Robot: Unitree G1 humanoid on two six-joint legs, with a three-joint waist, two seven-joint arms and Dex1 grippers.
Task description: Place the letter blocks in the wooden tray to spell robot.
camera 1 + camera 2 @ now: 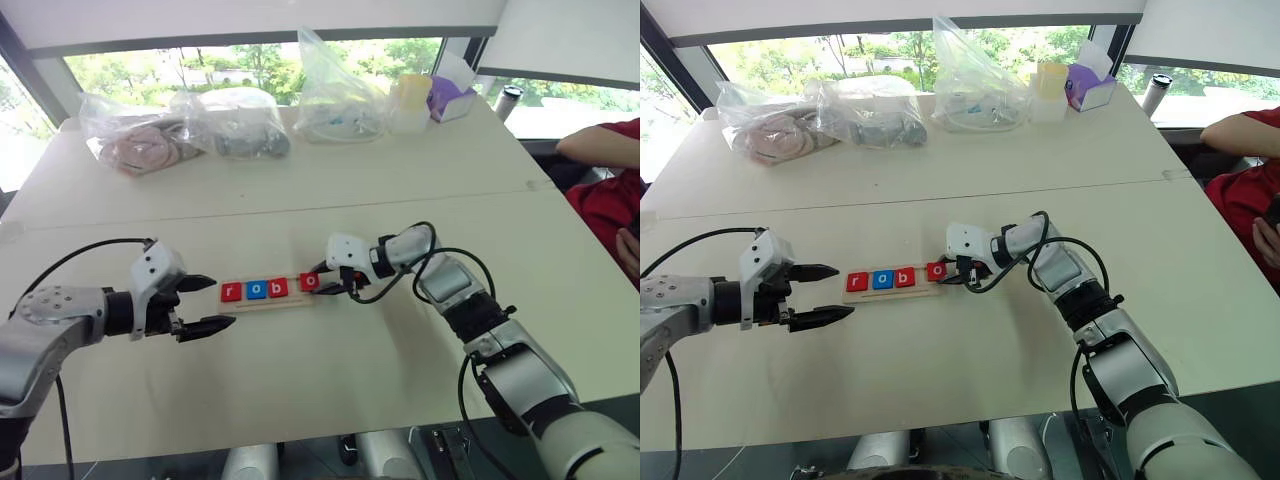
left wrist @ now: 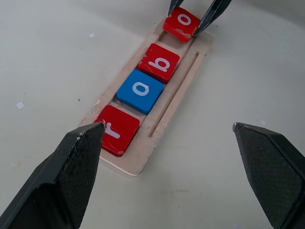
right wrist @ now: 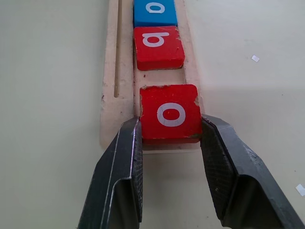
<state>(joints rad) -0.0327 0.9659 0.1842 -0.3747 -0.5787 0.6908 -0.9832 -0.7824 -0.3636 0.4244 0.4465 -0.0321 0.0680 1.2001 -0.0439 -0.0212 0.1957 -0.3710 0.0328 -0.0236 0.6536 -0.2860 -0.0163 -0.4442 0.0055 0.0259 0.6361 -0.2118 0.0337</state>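
Letter blocks r, o, b (image 2: pixel 158 63) sat in the wooden tray (image 2: pixel 178 98); the right gripper (image 3: pixel 170 138) clamped a red o (image 3: pixel 170 114), the left gripper (image 1: pixel 205 304) gaped apart.

A pale surface (image 1: pixel 300 200) runs to a wide window (image 1: pixel 250 60) showing daylit green trees. Clear plastic bags (image 1: pixel 230 125) and a purple tissue box (image 1: pixel 452 98) line its far edge.

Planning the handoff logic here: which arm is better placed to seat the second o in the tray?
Right. Its gripper is shut on the red o block at the wooden tray's end, beside the b block. The left gripper hangs open off the opposite end.
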